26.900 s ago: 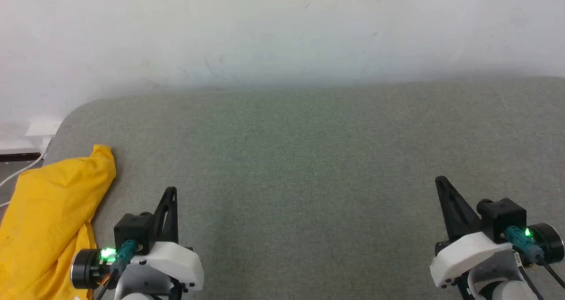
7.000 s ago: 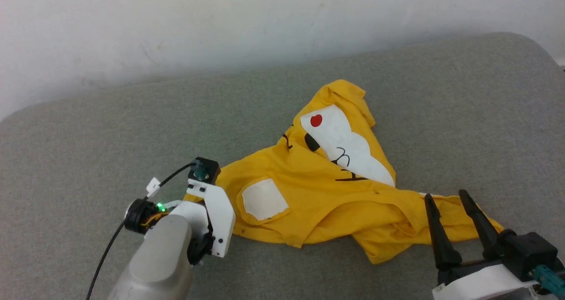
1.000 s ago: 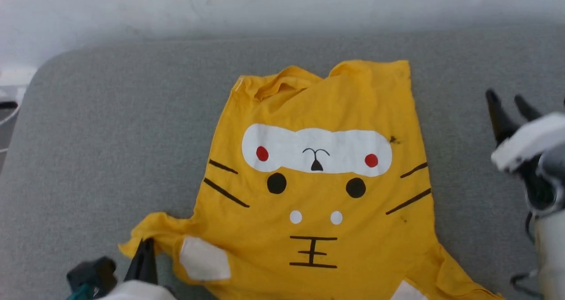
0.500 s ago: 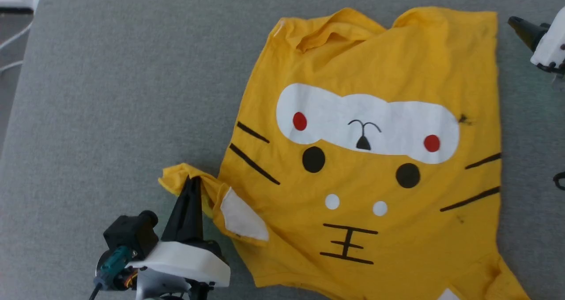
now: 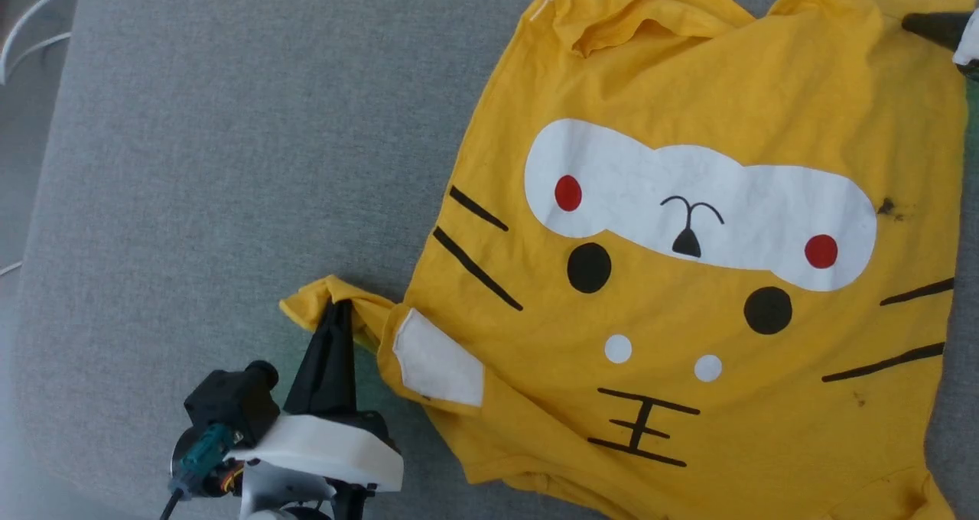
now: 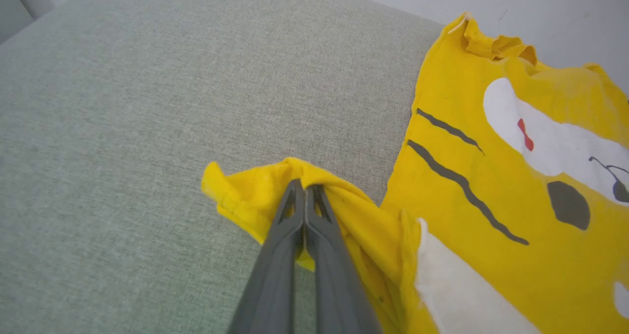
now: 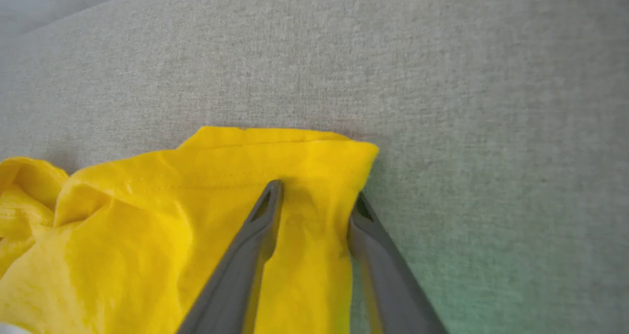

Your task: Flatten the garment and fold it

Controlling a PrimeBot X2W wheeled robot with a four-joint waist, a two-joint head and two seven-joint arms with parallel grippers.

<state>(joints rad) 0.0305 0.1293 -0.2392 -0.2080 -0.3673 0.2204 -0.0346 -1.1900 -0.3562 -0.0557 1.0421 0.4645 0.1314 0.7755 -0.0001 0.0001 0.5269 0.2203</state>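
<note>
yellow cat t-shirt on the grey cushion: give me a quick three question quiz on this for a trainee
1. True or false: the left claw is shut on a bunched bit of the yellow cat T-shirt.
2. The right claw is: A) shut on cloth; B) open, its fingers astride a corner of the T-shirt; C) open over bare cushion, clear of the T-shirt.
3. In the head view, how many red dots sit in the white eye band?
Key: 1 true; 2 B; 3 two.
</note>
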